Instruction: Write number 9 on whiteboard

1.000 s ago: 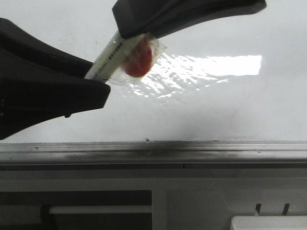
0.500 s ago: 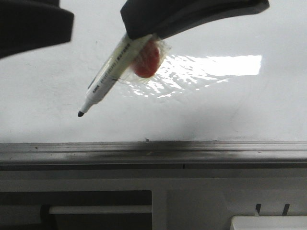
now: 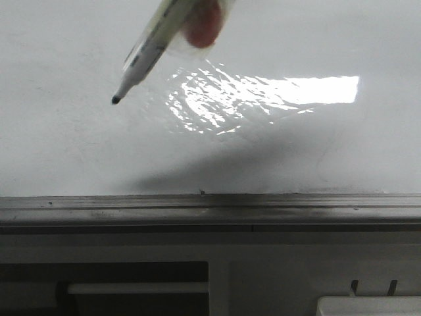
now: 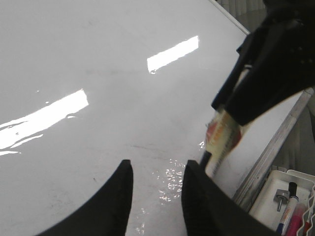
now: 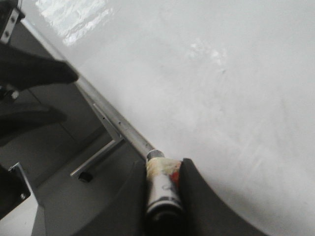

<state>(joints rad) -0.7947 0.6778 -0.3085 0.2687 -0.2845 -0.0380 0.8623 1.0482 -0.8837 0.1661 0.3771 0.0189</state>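
Observation:
The whiteboard (image 3: 316, 145) is glossy white with glare and faint smudges; no number 9 shows on it in any view. A white marker (image 3: 148, 56) with a black tip (image 3: 116, 100) slants down from the top edge, with a red patch under clear tape (image 3: 200, 26) on its barrel. The tip hangs above the board, its shadow lying apart from it. My right gripper (image 5: 165, 164) is shut on the marker (image 5: 162, 184), and it also shows in the left wrist view (image 4: 266, 83). My left gripper (image 4: 155, 169) is open and empty over the board.
A grey metal rail (image 3: 210, 205) runs along the board's near edge. A white tray (image 4: 275, 184) with spare markers sits beyond the rail. In the right wrist view, the left arm's dark fingers (image 5: 34, 73) are at the side.
The marker has risen and moved farther over the board, its tip now uncovered. Both grippers have left the front view; the left gripper drew away from the marker's tip.

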